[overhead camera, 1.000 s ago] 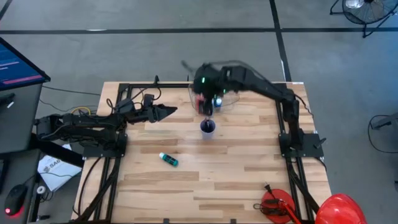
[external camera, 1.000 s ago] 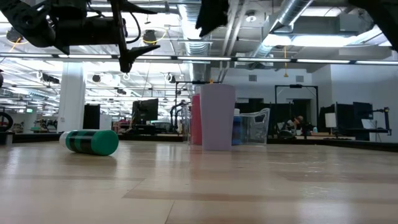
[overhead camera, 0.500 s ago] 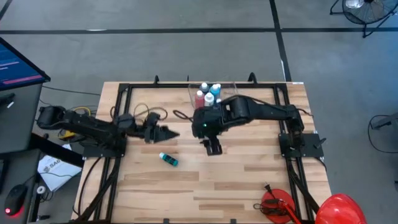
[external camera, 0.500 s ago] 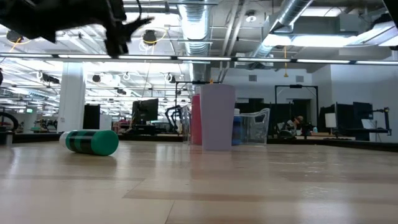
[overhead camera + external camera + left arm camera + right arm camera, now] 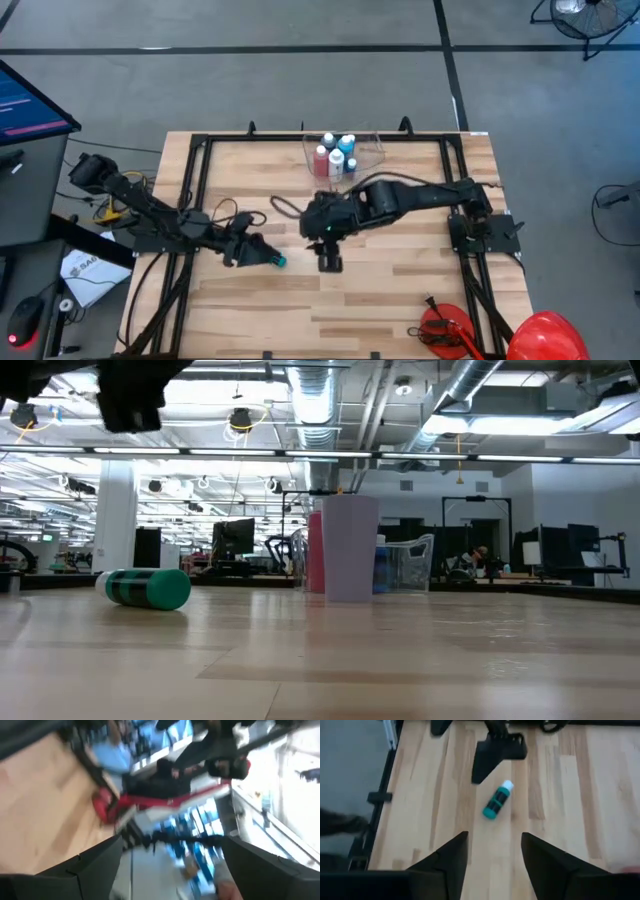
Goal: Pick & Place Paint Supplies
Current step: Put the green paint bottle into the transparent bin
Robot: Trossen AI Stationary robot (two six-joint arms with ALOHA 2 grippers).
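Wooden table (image 5: 400, 290): clear tub (image 5: 368, 152) holds upright paint bottles (image 5: 336, 154)

Teal bottle (image 5: 496, 801) lies flat; red, blue bottles (image 5: 336, 156) stand upright.

A clear plastic tub (image 5: 366, 150) sits at the wooden tabletop's (image 5: 400, 280) far edge; red hard hat (image 5: 545, 335) beside its near right corner

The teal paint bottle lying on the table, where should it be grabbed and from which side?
Grip the teal paint bottle across its round body, near the dark label band, coming straight down from above. It lies flat on the bare table with its white cap pointing away from the right end effector, so both long sides are free for the fingers.
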